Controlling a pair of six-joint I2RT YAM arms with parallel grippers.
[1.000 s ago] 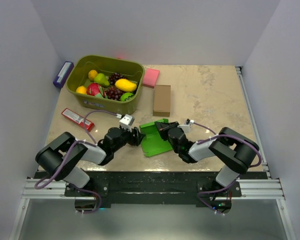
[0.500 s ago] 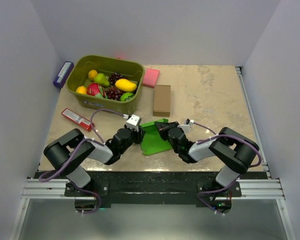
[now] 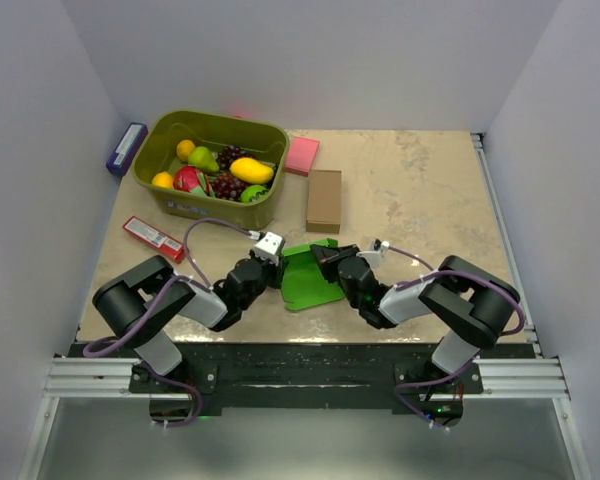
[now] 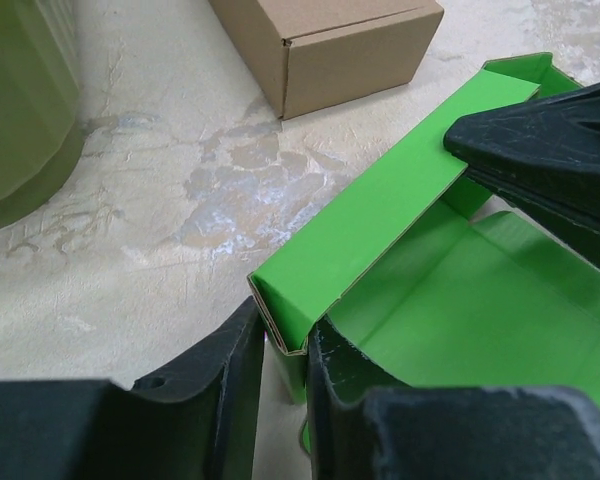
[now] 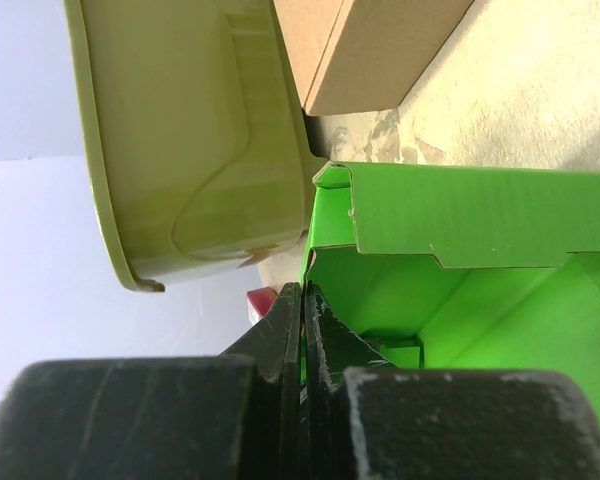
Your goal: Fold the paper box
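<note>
The paper box, bright green card, lies half folded on the table between my two grippers, with its walls standing up. My left gripper is at its left wall. In the left wrist view the jaws have narrowed onto the end of that doubled-over wall, one finger on each side. My right gripper holds the far right wall. In the right wrist view its fingers are pressed together with a sliver of green card between them. The right gripper's black fingers also show in the left wrist view.
A brown cardboard box stands just beyond the paper box. An olive bin of toy fruit sits at the back left, with a pink pad beside it. A red packet and a purple object lie along the left side.
My left gripper is still at the paper box's left wall, and its jaws have narrowed around it. The right arm has stayed put.
</note>
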